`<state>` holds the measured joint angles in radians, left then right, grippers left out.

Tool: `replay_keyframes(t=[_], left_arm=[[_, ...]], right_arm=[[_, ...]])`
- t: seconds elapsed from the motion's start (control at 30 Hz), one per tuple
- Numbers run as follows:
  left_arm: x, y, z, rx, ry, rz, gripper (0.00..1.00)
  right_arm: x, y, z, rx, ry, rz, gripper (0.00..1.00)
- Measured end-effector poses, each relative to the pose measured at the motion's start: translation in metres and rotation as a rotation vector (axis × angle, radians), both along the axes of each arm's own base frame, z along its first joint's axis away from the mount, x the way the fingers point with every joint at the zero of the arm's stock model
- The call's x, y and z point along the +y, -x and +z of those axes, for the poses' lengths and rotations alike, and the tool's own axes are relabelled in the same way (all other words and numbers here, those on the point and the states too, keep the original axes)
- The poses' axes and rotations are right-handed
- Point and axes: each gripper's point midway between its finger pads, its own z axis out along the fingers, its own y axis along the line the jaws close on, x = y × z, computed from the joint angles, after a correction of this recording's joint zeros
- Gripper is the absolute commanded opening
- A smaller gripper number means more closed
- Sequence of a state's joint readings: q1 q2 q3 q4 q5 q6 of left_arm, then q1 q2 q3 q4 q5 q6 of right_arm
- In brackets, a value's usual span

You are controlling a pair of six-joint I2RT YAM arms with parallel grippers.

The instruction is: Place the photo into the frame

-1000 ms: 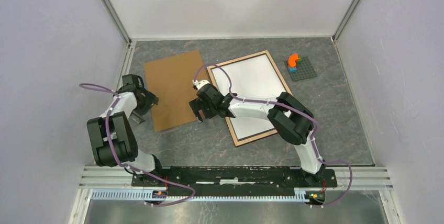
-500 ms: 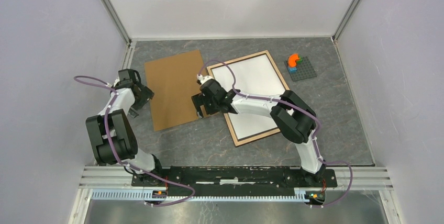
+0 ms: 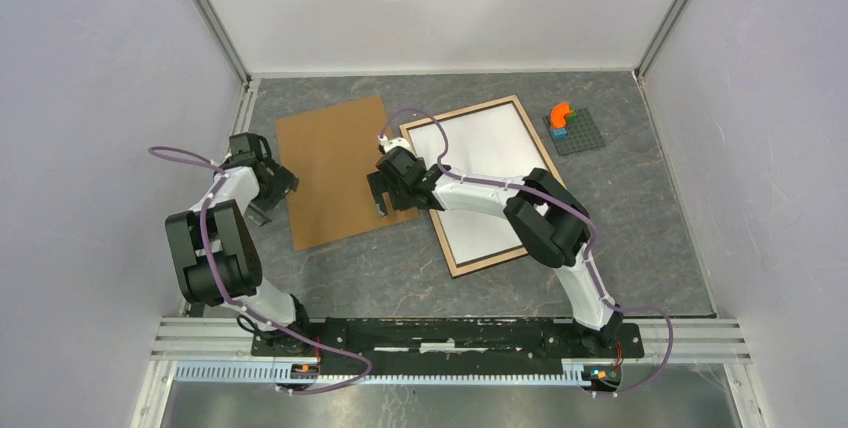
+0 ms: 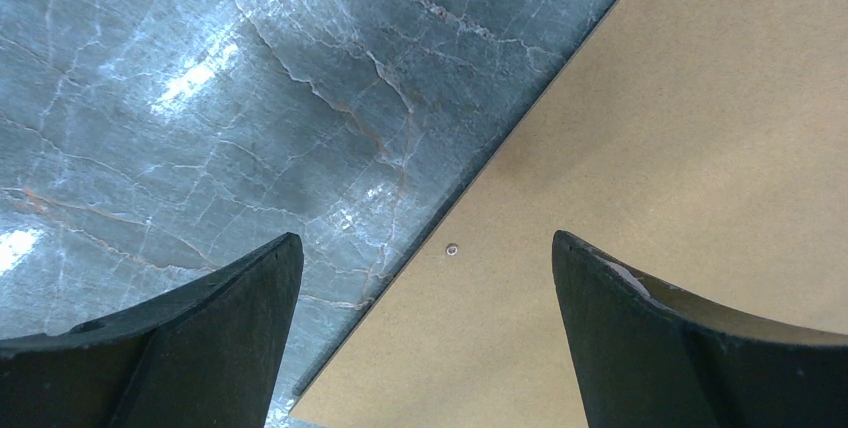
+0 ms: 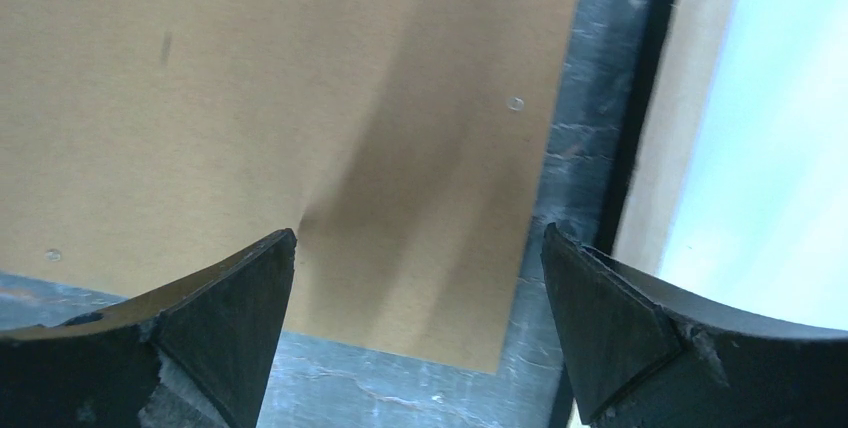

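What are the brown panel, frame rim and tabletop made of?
Brown panel: likely fibreboard, matte, uniform speckled tan, no grain. Frame rim: seems light wood or wood-look, black outer edge. Tabletop: grey marble-patterned, glossy with glare; possibly laminate.

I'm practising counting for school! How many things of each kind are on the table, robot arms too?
Brown board: 1
Picture frame, white inside: 1
Grey plate with its orange piece: 1
Robot arms: 2, the left arm and the right arm
Total: 5
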<state>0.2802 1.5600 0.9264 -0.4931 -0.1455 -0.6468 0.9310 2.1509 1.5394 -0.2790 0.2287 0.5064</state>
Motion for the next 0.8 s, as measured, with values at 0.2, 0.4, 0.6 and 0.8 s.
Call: replay_keyframes(t=[0.2, 0.4, 0.6, 0.8], left_arm=[[-0.006, 0.003, -0.019, 0.056, 0.043, -0.011, 1.00], [-0.014, -0.004, -0.018, 0.041, 0.093, -0.030, 1.00], [-0.016, -0.003, -0.016, 0.003, 0.118, -0.033, 1.00], [-0.043, 0.002, -0.014, -0.037, 0.157, -0.079, 1.00]], right_arm=[[0.014, -0.002, 0.003, 0.037, -0.088, 0.004, 0.96], [0.034, 0.010, 0.016, 0.119, -0.330, 0.063, 0.89], [0.030, 0.017, 0.047, 0.149, -0.414, 0.080, 0.88], [0.008, 0.028, 0.103, 0.103, -0.528, 0.084, 0.88]])
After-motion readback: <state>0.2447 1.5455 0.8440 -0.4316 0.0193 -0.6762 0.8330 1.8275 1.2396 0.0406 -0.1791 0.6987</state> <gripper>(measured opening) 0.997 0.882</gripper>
